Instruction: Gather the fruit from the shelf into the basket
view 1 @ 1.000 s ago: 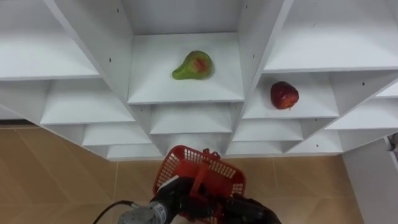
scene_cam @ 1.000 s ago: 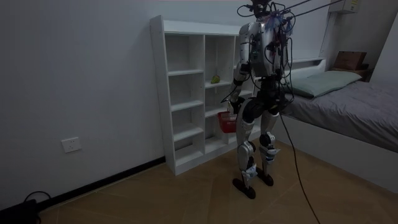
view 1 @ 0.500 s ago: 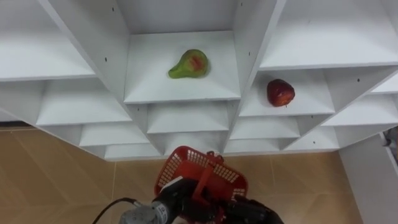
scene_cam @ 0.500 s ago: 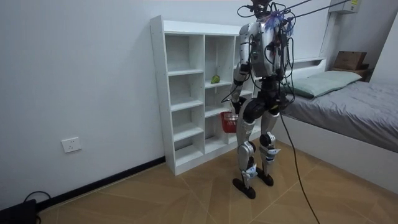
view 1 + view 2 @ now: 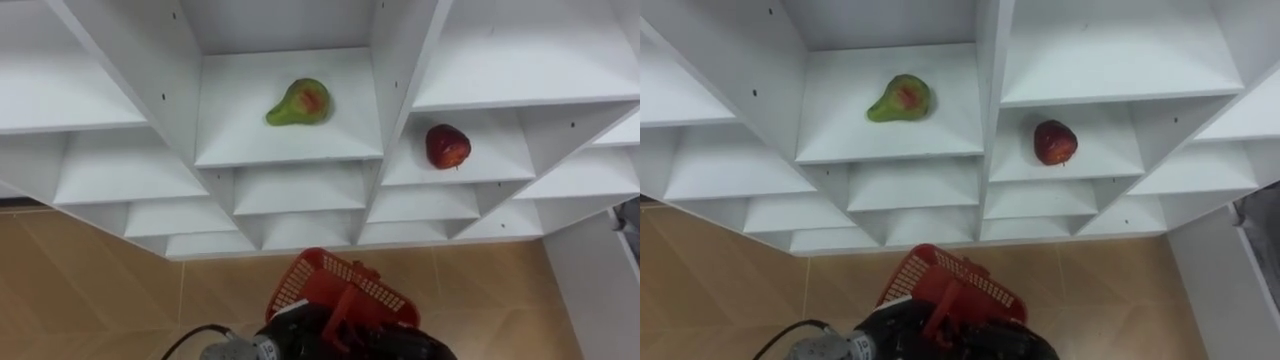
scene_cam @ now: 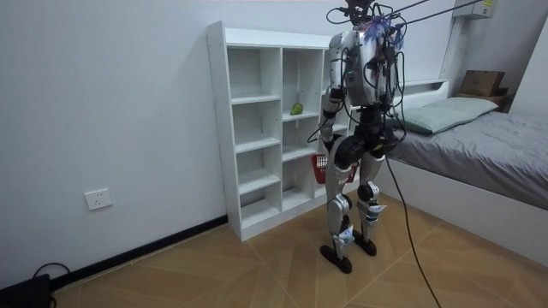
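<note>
Red basket [image 5: 345,288] is held low before the white closet [image 5: 180,80], handle clasped by the left hand [image 5: 305,335]. Pear [image 5: 299,102] is noted on a shelf (apple [image 5: 447,146] in the next compartment to the right).

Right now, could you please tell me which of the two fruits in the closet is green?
The pear, lying in the compartment left of the divider; the apple right of it is red.

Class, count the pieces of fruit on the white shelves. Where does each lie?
2. A green pear lies in the middle column of the shelving; a red apple in the column to its right. Dividers may hide others.
</note>
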